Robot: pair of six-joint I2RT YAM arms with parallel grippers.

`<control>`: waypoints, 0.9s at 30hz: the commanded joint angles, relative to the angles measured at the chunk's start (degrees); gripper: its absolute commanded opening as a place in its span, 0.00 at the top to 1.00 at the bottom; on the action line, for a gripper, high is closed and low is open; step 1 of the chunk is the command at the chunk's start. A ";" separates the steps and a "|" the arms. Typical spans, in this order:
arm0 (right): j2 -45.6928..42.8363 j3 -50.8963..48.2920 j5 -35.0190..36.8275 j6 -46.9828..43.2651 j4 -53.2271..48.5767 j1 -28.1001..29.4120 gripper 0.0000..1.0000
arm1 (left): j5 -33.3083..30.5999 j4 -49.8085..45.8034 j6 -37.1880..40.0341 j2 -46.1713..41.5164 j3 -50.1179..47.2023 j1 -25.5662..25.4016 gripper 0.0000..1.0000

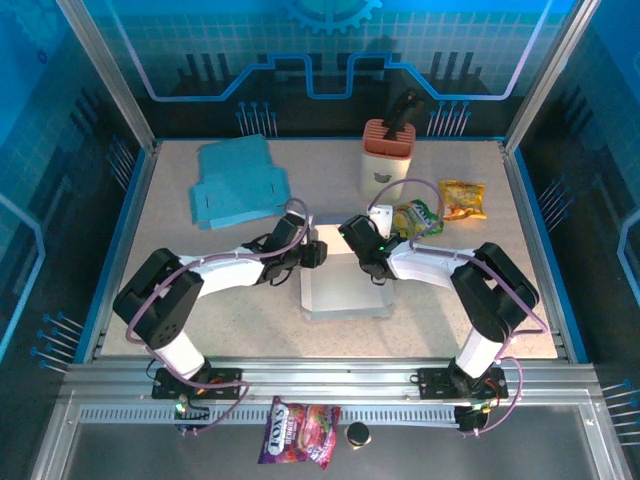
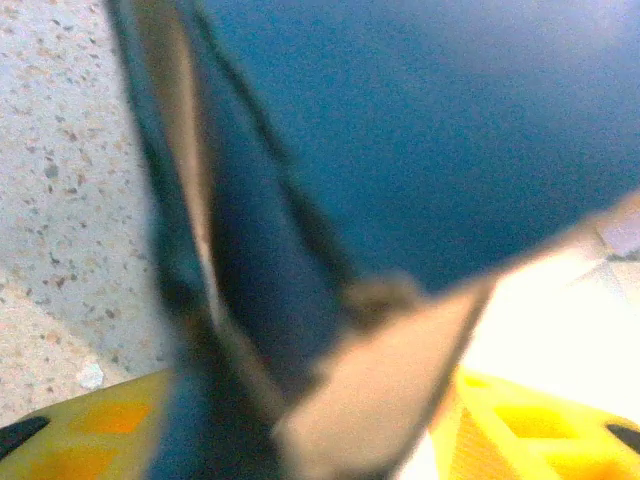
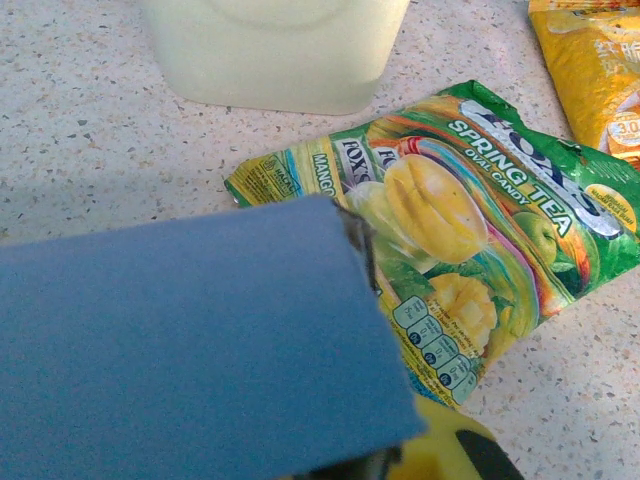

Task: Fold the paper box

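Top external first: the paper box [image 1: 345, 290] sits mid-table, washed out pale by the light, so its folds are hard to read. Both arms are at its far edge, the left gripper [image 1: 318, 252] at the left side and the right gripper [image 1: 352, 235] at the right side, and from up here I can't tell whether either is clamped or loose. There's plenty of bare table [image 1: 180, 250] near the box's front and on both sides. At the back there's a stack of flat blue boxes [image 1: 240, 180], a pale container [image 1: 388, 155], a green candy bag [image 1: 418, 215] and a yellow bag [image 1: 463, 198].

Left wrist: super blurry. Blue cardboard [image 2: 430, 140] is jammed up against the lens and a flap edge runs down between the yellow fingers [image 2: 90, 425]. No idea if they're pinching it.

Right wrist: a blue panel [image 3: 190, 340] covers the lower left and hides the jaws, with just a bit of a yellow finger [image 3: 445, 445] peeking out, so the grip is unclear. The candy bag [image 3: 480, 240] lies just past the panel's edge.
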 commanded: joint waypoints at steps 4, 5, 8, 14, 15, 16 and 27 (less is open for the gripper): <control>1.90 -0.25 -3.07 0.09 -2.83 0.06 1.00 | 6.45 4.28 4.94 -4.43 -4.85 -0.66 0.39; 1.57 -0.56 -2.96 -0.04 -2.32 0.09 1.00 | 6.30 4.69 4.85 -4.78 -5.35 -0.56 0.39; 0.93 -1.39 -2.58 -0.58 -1.10 0.07 1.00 | 3.94 6.00 3.55 -6.79 -7.17 -0.44 0.40; -0.13 -3.75 -1.95 -2.40 2.62 0.46 1.00 | -0.89 7.41 1.22 -12.52 -10.74 0.84 0.52; -0.18 -4.66 -2.01 -2.45 2.71 0.37 1.00 | -1.02 7.50 1.18 -13.08 -11.24 1.45 0.57; -0.15 -4.76 -1.90 -2.46 2.81 0.53 1.00 | -0.96 7.66 1.12 -13.40 -11.54 2.09 0.61; -0.13 -5.30 -1.76 -2.96 3.73 0.64 1.00 | 4.49 10.47 4.42 -9.17 -10.02 6.97 0.69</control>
